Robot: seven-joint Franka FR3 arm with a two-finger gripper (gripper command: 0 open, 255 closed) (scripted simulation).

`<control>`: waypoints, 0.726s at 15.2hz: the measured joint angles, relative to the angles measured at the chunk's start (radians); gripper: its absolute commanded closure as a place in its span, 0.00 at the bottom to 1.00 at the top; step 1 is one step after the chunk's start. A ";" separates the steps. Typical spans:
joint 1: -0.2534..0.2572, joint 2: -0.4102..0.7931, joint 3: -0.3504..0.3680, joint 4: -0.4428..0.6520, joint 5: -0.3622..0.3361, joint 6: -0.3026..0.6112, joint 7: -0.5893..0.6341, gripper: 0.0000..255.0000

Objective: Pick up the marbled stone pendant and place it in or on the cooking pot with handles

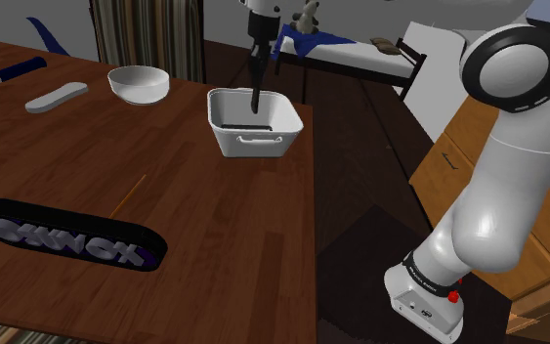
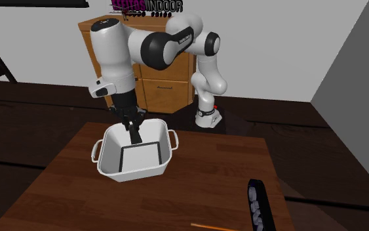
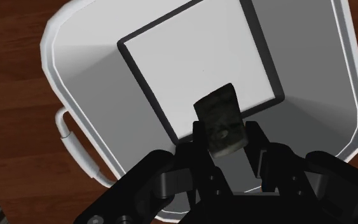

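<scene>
We record, working across the shoulder view from its left to its right:

1. Brown wood-grain counter (image 1: 194,215), bearing every item below except the last.
2. Blue-handled tool (image 1: 19,68), at the counter's far left; we cannot tell its kind.
3. Flat grey oblong piece (image 1: 56,97), near the tool.
4. Round white bowl (image 1: 139,83), upright, apart from the pot.
5. Black oblong plaque with pale lettering (image 1: 72,239), lying flat near the counter's front edge.
6. White square cooking pot with two loop handles (image 1: 233,142), upright, its flat floor outlined in black.
7. All-black two-finger gripper (image 1: 255,98), pointing down and reaching inside the pot below its rim. In the second exterior view we find the gripper (image 2: 134,134) likewise within the walls.
8. Dark greenish marbled stone pendant (image 3: 219,111), a small slab clasped between the narrowly set fingers, over the pot's floor. We cannot tell whether it touches that floor.
9. Light wooden drawer cabinet (image 1: 453,137), standing on the floor behind the white arm.
</scene>
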 measured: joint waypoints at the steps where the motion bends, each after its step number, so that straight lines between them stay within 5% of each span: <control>1: 0.000 -0.001 0.000 -0.015 0.000 0.014 0.000 1.00; 8: -0.001 -0.009 0.000 -0.044 0.001 0.035 0.000 1.00; 9: -0.001 -0.009 0.000 -0.044 0.001 0.035 0.000 0.00; 11: -0.001 -0.009 0.000 -0.044 0.001 0.035 0.000 0.00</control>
